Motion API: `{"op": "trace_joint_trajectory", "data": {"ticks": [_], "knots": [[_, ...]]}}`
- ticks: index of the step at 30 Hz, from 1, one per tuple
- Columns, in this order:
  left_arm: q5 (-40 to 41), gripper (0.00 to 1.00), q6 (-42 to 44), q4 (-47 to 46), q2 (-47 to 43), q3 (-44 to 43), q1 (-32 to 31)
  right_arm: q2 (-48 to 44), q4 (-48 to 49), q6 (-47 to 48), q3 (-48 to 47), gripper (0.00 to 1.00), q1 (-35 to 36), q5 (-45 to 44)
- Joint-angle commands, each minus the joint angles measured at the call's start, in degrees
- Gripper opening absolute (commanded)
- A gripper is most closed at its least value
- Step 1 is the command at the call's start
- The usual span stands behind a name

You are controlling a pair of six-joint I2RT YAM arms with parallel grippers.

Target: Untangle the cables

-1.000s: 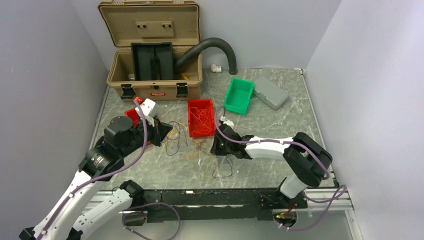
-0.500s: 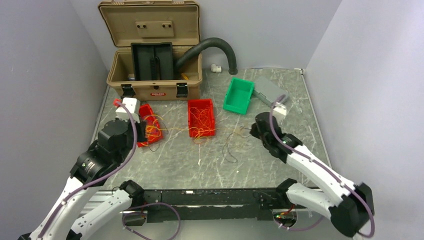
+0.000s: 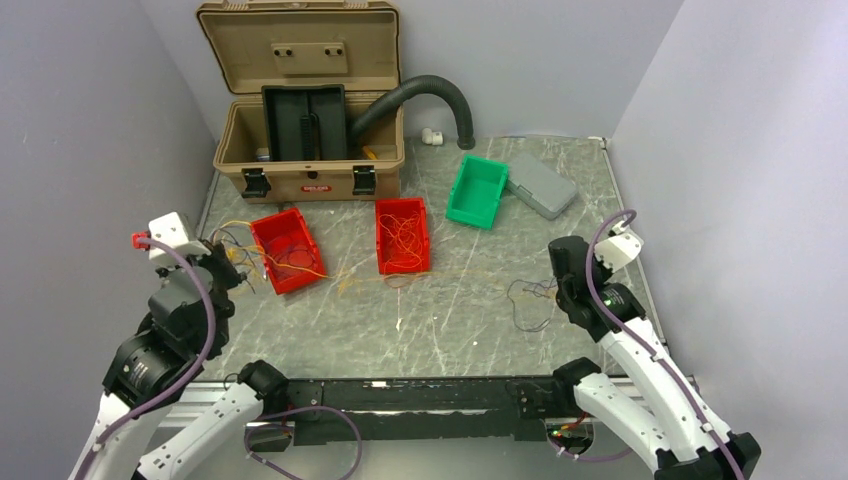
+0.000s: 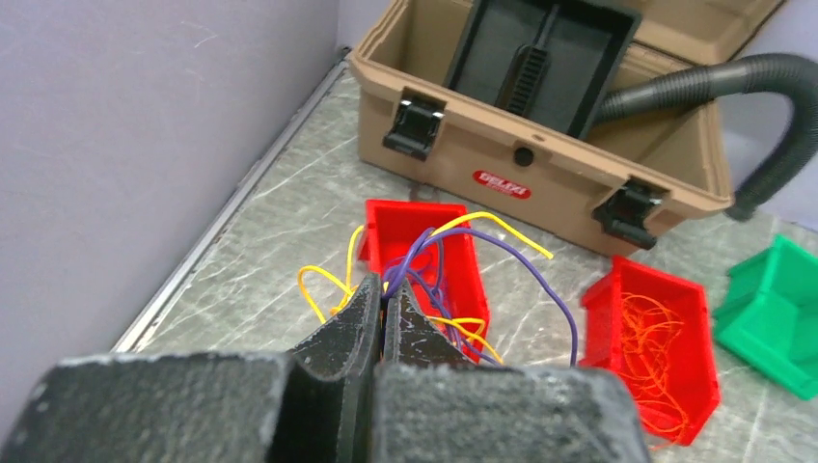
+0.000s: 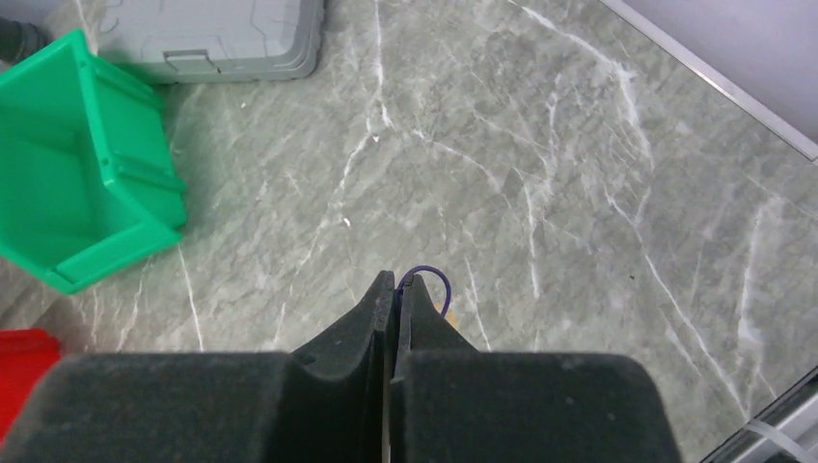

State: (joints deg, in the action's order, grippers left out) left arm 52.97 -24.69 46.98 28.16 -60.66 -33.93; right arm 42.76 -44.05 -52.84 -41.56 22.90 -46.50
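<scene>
My left gripper (image 4: 387, 294) (image 3: 222, 257) is shut on a bunch of thin purple and yellow cables (image 4: 463, 253), held to the left of the left red bin (image 4: 424, 241) (image 3: 285, 248). My right gripper (image 5: 396, 285) (image 3: 556, 285) is shut on a thin dark purple cable (image 5: 432, 278); dark strands (image 3: 527, 300) trail on the table to its left. More orange cables (image 3: 402, 238) lie tangled in the middle red bin (image 3: 401, 213), and faint orange strands (image 3: 352, 282) lie on the table between the bins.
An open tan toolbox (image 3: 310, 150) with a black ribbed hose (image 3: 425, 92) stands at the back. A green bin (image 3: 478, 190) and a grey case (image 3: 541, 184) sit back right. Walls close in both sides.
Both arms have pulled apart: the left gripper moved left and back with purple and yellow cables, the right gripper moved right with a dark cable. The tangle at centre has spread out.
</scene>
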Motion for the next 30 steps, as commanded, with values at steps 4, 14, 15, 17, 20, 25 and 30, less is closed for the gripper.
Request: {"op": "trace_joint_trajectory", "data": {"ticks": [4, 14, 15, 17, 20, 25, 30], "knots": [[-22.1, 0.0, 10.6, -10.5, -1.2, 2.7, 0.3, -1.4, 9.9, 13.6, -5.8, 0.0, -0.1, 6.5], [-65.2, 0.1, 15.0, -18.7, 6.8, 6.3, 0.2, 4.2, 13.5, 23.0, -16.3, 0.0, -0.2, 24.4], [-68.5, 0.16, 14.6, -19.8, 8.1, 6.9, 0.2, 4.3, 13.8, 23.6, -17.0, 0.0, -0.2, 26.6], [-74.5, 0.34, 14.7, -22.1, 10.9, 8.1, 0.1, 5.1, 13.3, 24.5, -19.1, 0.0, -0.1, 31.0], [-78.5, 0.67, 14.9, -26.0, 14.9, 9.3, -0.8, 6.7, 11.3, 25.7, -22.8, 0.0, -0.1, 36.7], [-74.3, 0.83, 17.7, -33.1, 21.6, 9.1, -7.6, 8.1, 8.2, 26.4, -26.8, 0.0, -0.1, 42.3], [-72.4, 0.86, 17.4, -38.7, 28.1, 8.3, -13.4, 7.3, 7.5, 25.3, -27.9, 0.0, -0.1, 42.9]]}}
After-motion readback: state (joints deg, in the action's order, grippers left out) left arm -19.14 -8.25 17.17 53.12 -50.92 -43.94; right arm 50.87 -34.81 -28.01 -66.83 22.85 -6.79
